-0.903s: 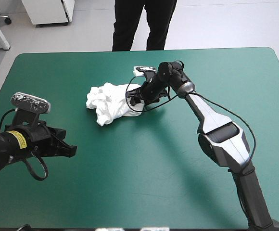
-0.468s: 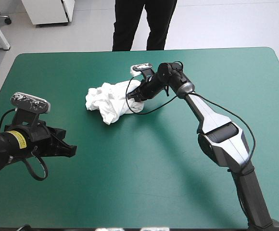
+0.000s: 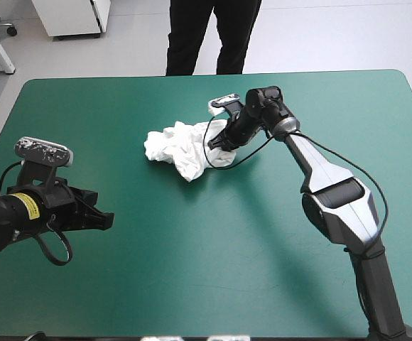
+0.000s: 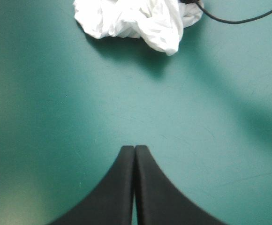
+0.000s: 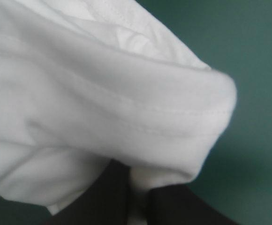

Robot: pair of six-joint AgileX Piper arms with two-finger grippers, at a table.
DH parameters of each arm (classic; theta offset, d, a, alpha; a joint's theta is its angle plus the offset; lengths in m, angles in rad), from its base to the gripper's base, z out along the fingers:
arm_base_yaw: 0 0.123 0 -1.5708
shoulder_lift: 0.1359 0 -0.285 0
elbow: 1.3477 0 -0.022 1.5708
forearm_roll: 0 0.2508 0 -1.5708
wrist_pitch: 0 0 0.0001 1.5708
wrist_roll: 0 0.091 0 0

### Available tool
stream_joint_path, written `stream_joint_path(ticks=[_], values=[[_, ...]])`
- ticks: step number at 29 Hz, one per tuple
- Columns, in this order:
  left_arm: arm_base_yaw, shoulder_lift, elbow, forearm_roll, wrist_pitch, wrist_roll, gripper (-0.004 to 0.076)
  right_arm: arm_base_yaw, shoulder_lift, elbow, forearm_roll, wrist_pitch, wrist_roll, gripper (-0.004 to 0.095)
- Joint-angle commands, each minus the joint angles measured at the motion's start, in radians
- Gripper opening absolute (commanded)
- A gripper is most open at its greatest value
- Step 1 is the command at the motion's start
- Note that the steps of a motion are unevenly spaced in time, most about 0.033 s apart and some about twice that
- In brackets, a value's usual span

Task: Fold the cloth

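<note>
The white T-shirt (image 3: 180, 145) is a crumpled heap on the teal-green cover, toward the far middle of the table. My right gripper (image 3: 219, 139) is at the heap's right side, shut on the T-shirt, with a seamed fold (image 5: 126, 122) draped over its fingers and a strip of cloth pinched between them. My left gripper (image 3: 106, 219) hovers high over the near left of the table, shut and empty. In the left wrist view the T-shirt (image 4: 138, 18) lies well ahead of its closed fingers (image 4: 135, 187).
Bare teal-green cover (image 3: 213, 256) stretches across the near and right parts of the table. The far edge (image 3: 213, 74) runs close behind the heap.
The right gripper has dragged the T-shirt to the right and slightly toward the far edge, and the heap shifted with it. The left arm has stayed put.
</note>
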Motion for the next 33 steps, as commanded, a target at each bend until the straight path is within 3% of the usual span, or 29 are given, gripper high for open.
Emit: stream_joint_path(ticks=[1,5,13,22,28,33], values=[[-0.005,-0.004,-0.024,-0.013,0.030,-0.015,-0.0009,-0.055,-0.151,0.115,-0.040,-0.015,-0.016,-0.0016],[-0.005,-0.004,-0.024,-0.013,0.030,-0.017,-0.0009,-0.109,-0.265,0.323,-0.053,-0.086,-0.026,-0.0017],[-0.005,-0.004,-0.024,-0.010,0.017,-0.028,-0.0009,-0.262,-0.484,0.589,-0.197,-0.165,0.029,-0.0017],[-0.005,-0.004,-0.024,-0.002,-0.080,-0.005,-0.0009,-0.486,-0.673,0.846,-0.269,-0.242,0.073,-0.0017],[-0.005,-0.004,-0.024,-0.002,-0.091,-0.005,-0.0009,-0.626,-0.772,1.015,-0.445,-0.266,0.177,-0.0017],[-0.005,-0.004,-0.024,-0.004,-0.104,-0.005,-0.0009,-0.733,-0.867,1.154,-0.471,-0.318,0.210,-0.0017]])
